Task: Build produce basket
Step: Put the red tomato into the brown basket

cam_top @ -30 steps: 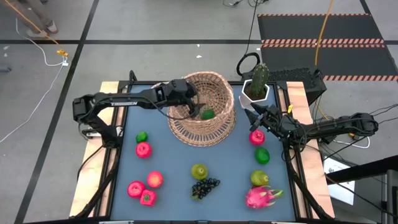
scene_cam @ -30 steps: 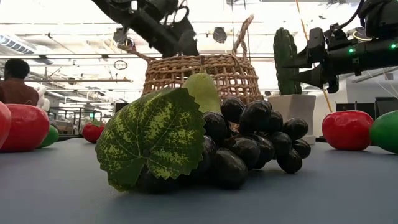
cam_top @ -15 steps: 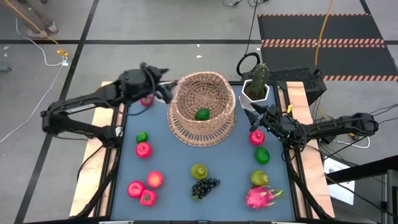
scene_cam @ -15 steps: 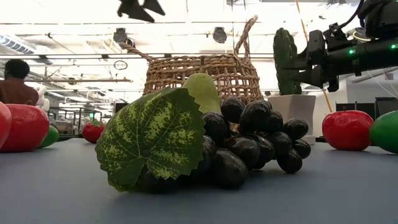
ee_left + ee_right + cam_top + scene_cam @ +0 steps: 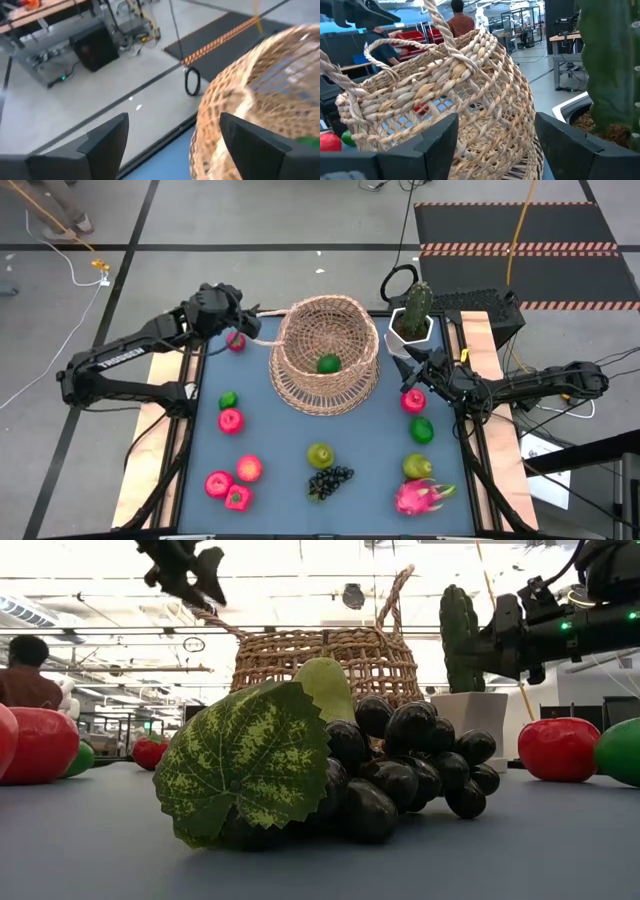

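Note:
The tan wicker basket [image 5: 325, 355] stands on its flared base at the table's far middle, with a green lime [image 5: 327, 364] lying inside. My left gripper [image 5: 255, 330] hovers open and empty just left of the basket's rim, above a red apple [image 5: 236, 341]; its wrist view shows the basket [image 5: 260, 95] beside the open gripper [image 5: 173, 117]. My right gripper [image 5: 402, 361] waits open and empty right of the basket, near a red apple [image 5: 412, 400], facing the basket [image 5: 445, 90]. The other produce rests on the table.
A green cactus in a white pot [image 5: 414, 312] stands at the far right corner. A lime [image 5: 228, 400], apples [image 5: 231, 420] and a strawberry [image 5: 237, 498] lie left. A pear [image 5: 320, 455] and grapes [image 5: 330, 480] lie near the middle; lime [image 5: 422, 430], pear [image 5: 416, 466] and dragon fruit [image 5: 420, 496] right.
My left gripper has come up out of the basket and drawn back toward the table's left edge, then dropped a little beside the rim. The green lime has stayed lying in the basket.

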